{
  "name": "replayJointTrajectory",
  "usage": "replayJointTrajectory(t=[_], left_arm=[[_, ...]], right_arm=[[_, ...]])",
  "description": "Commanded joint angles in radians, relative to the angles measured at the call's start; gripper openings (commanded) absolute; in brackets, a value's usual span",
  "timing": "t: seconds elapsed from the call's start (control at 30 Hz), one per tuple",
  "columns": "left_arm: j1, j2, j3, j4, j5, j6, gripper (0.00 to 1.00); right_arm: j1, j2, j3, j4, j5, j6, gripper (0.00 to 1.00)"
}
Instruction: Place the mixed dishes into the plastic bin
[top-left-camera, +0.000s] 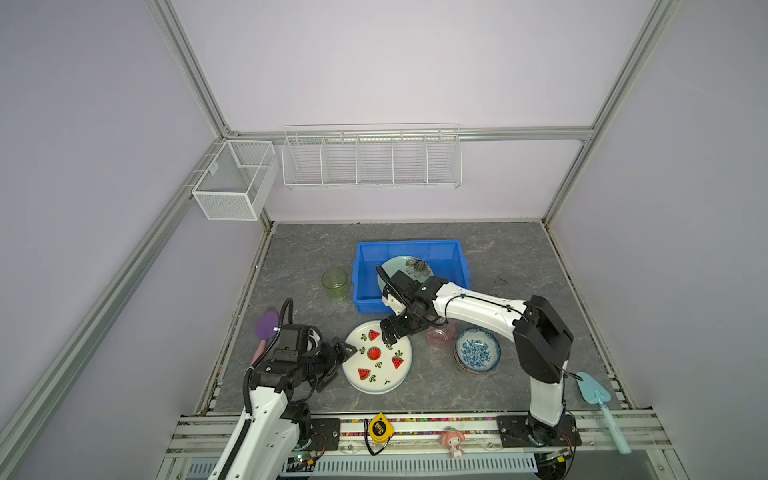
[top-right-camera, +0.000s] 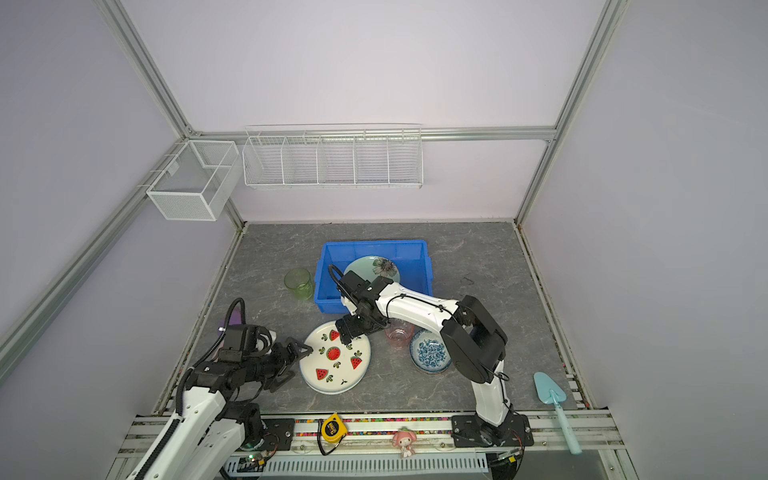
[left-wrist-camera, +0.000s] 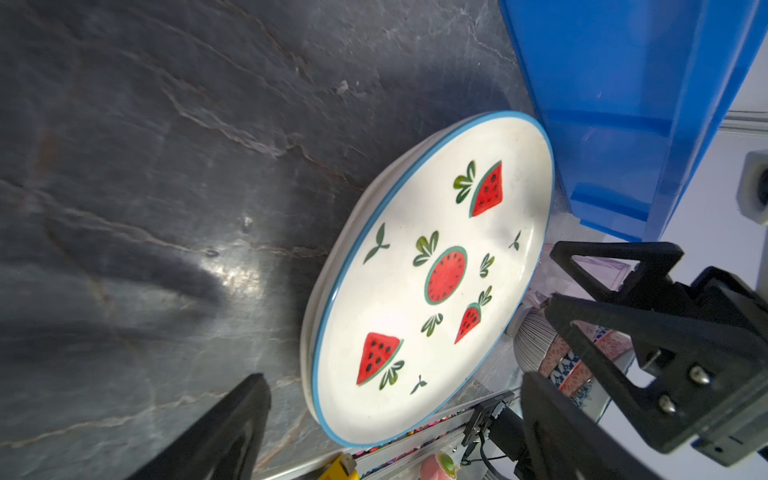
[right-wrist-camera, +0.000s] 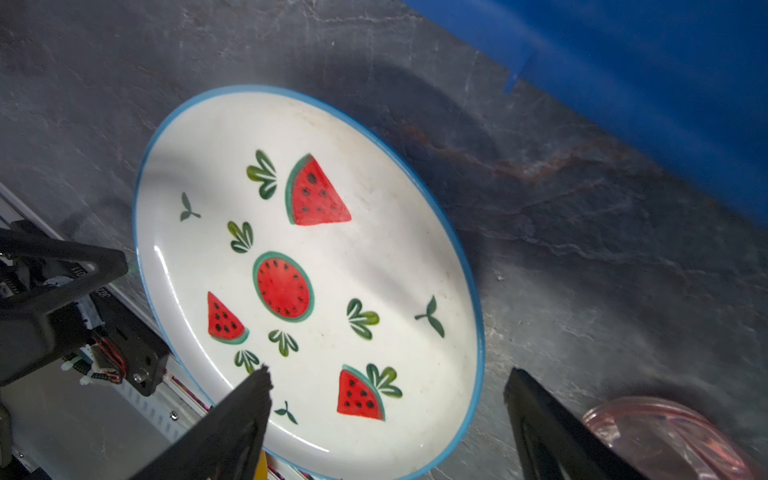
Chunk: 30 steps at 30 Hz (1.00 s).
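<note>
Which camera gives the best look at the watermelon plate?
The right wrist view: the watermelon plate fills the picture, every slice sharp, only an edge hidden by a finger. The left wrist view shows it nearly whole but at a slant. In both top views it is small, the right hand overlapping its rim.

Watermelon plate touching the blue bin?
Apart. The right wrist view shows bare grey tabletop between the watermelon plate rim and the blue bin wall.

A mesh basket (top-left-camera: 235, 180) and a wire rack (top-left-camera: 372, 160) hang at the back. A purple spatula (top-left-camera: 266, 326) lies far left and a light-blue spatula (top-left-camera: 592, 388) far right. A yellow tape measure (top-left-camera: 379, 428) and what seems to be a pink doll (top-left-camera: 452, 441) sit on the front rail (top-left-camera: 208, 434).
</note>
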Motion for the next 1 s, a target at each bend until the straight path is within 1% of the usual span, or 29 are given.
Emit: replayJointTrajectory(t=[0.0, 0.17, 0.37, 0.67, 0.97], left_arm=[[0.001, 0.008, -0.007, 0.012, -0.012, 0.016, 0.94], [0.002, 0.003, -0.004, 0.004, -0.036, -0.001, 0.94], [-0.014, -0.020, -0.010, 0.043, -0.039, -0.056, 0.92], [-0.048, -0.003, -0.026, 0.067, -0.049, -0.071, 0.92], [-0.102, 0.014, -0.037, 0.111, -0.072, -0.111, 0.92]], right_arm=[[-0.007, 0.034, 0.015, 0.006, -0.032, -0.016, 0.90], [-0.009, 0.049, 0.020, 0.011, -0.045, -0.017, 0.91], [-0.009, 0.053, 0.034, 0.003, -0.052, -0.021, 0.91], [-0.007, 0.040, 0.039, -0.005, -0.072, -0.013, 0.92], [-0.001, 0.037, 0.035, 0.009, -0.111, -0.001, 0.92]])
